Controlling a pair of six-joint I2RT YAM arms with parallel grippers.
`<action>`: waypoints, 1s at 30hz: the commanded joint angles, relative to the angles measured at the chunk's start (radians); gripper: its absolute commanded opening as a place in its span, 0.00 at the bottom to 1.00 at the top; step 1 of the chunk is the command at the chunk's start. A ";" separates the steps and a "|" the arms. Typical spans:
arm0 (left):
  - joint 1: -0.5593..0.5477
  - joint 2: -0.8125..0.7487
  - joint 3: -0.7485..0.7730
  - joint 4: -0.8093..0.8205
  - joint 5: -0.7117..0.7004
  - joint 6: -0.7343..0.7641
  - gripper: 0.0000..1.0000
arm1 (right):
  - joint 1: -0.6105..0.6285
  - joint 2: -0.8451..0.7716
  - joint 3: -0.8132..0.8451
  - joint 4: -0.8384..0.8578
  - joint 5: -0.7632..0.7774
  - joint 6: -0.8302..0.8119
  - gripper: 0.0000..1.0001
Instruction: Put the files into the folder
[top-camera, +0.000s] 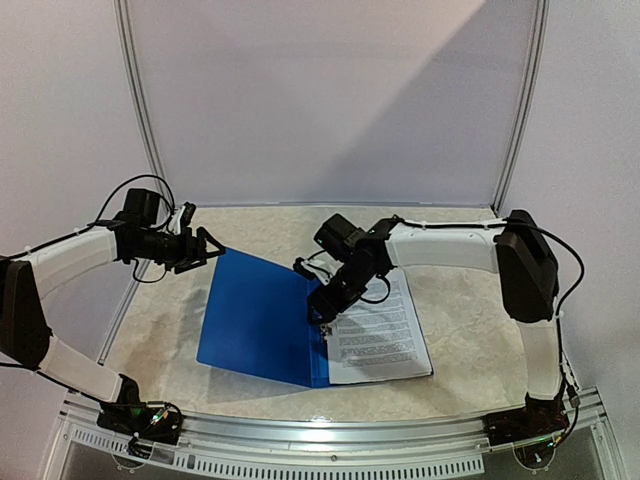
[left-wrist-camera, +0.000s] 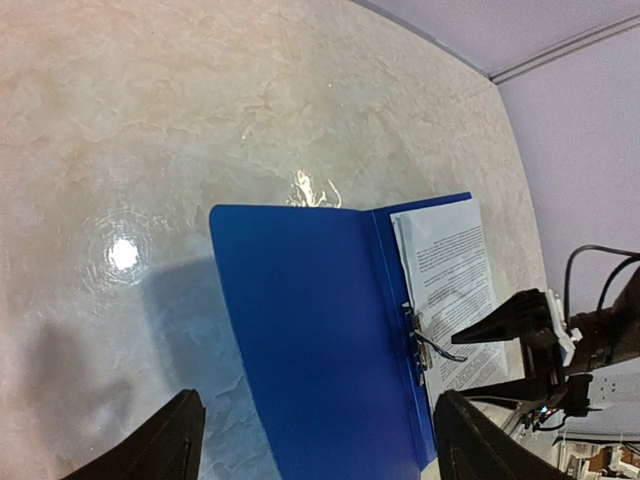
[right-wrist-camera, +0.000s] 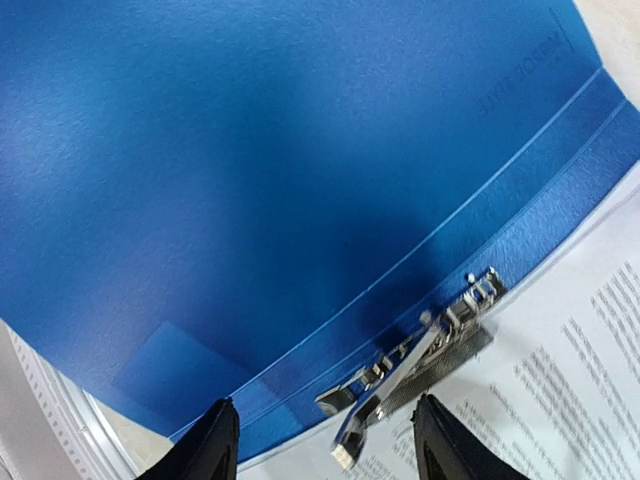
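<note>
Where the right gripper (right-wrist-camera: 325, 445) hangs: low over the spine of the folder (top-camera: 255, 320), jaws apart and empty, the metal clip (right-wrist-camera: 430, 345) just beyond its fingers
Clip: small, stiff sprung metal, its lever (right-wrist-camera: 385, 390) tilted up off the base; it likely wants a firm press near the free end, and the smooth metal could slide off a pad
Files (top-camera: 380, 330): white printed sheets lying flat on the folder's right half, one edge against the spine; whether the clip base traps them is unclear, as the view there is blurred
How the files handle: light, limp, slick on one another; better pressed flat or pinched at a free edge, and easy to crease or fan out
Folder: dark blue, open flat on the table (top-camera: 470, 340), cover spread to the left; thin bendy plastic, light enough to skid if nudged; best taken at the cover's free left edge
Left gripper (top-camera: 207, 247): near the cover's far left corner, jaws wide, holding nothing
In the way: the right arm (top-camera: 440, 245) reaches across above the sheets; the upturned lever would likely stop the cover closing flat
Table: glossy marbled top, offering little grip
</note>
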 joint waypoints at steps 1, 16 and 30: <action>0.001 -0.007 -0.005 0.017 0.005 0.012 0.81 | 0.018 -0.121 -0.040 -0.012 0.107 0.012 0.63; 0.001 -0.016 -0.010 0.023 0.011 0.006 0.80 | -0.142 -0.513 -0.379 0.166 0.594 0.198 0.94; -0.004 -0.013 -0.021 0.031 0.013 0.000 0.81 | -0.370 -0.415 -0.579 0.092 0.321 0.443 0.58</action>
